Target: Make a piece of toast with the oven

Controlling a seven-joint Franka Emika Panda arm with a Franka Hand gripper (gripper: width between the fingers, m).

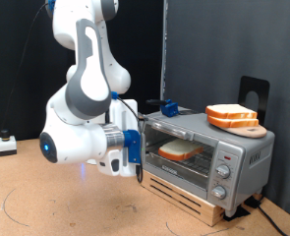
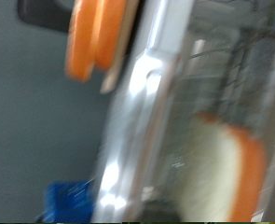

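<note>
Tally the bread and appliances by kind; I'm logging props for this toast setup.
Piece of toast inside the oven: 1
Stack of slices on the oven's top: 1
Oven: 1
Oven knobs: 2
Total: 5

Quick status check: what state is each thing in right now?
oven: door shut, standing on a wooden pallet.
piece of toast: inside the oven, lying flat on the rack.
stack of slices: piled on a board on top of the oven.
gripper: at the oven's door side.
</note>
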